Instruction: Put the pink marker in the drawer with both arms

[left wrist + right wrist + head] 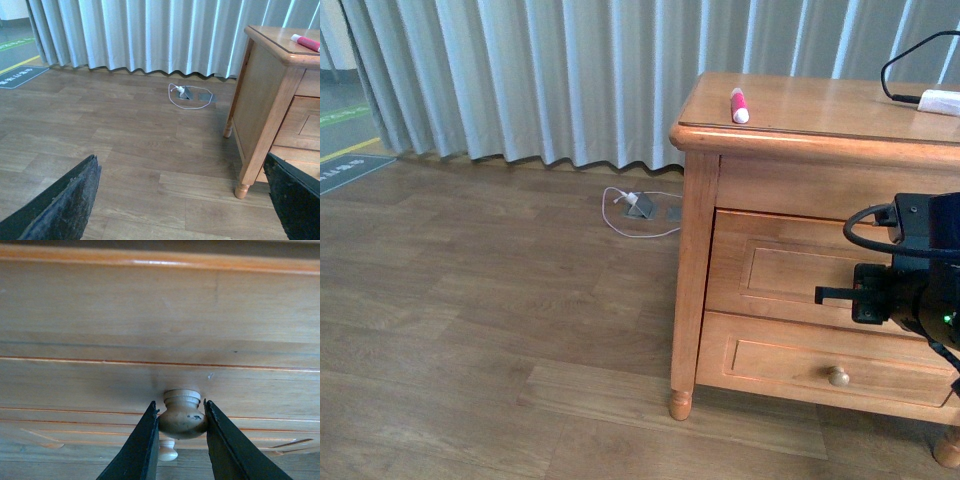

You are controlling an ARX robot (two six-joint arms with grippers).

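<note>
1. Right jaws: pinching the small pale knob (182,415) of the top drawer (775,265), with one flat black blade touching each side of it, seen close up in the right wrist view.
2. Left jaws: spread wide with nothing between them, hanging over the brown wooden floor (125,150) to the left of the table (255,100).
3. Right arm (910,290): black, coming in from the right edge of the front view, level with the top drawer and covering the right part of its front.
4. Pink marker (739,105): lying flat on the table top, close to its left front corner, white end toward the near edge. Well apart from both sets of jaws.
5. Top drawer: looks closed, its recessed-panel front in line with the honey-brown frame.
6. Lower drawer (790,360): also closed, directly beneath the top one. Carries a second knob (838,376), round and pale, below the right arm and clear of it.
7. White adapter (940,100) with a looping black cable (900,60): at the far right of the table top, well apart from the pink marker.
8. Pale pleated curtain (520,70): hanging behind, down to the floor.
9. White cord (635,210): looped on the floor near the curtain hem, left of the table.
</note>
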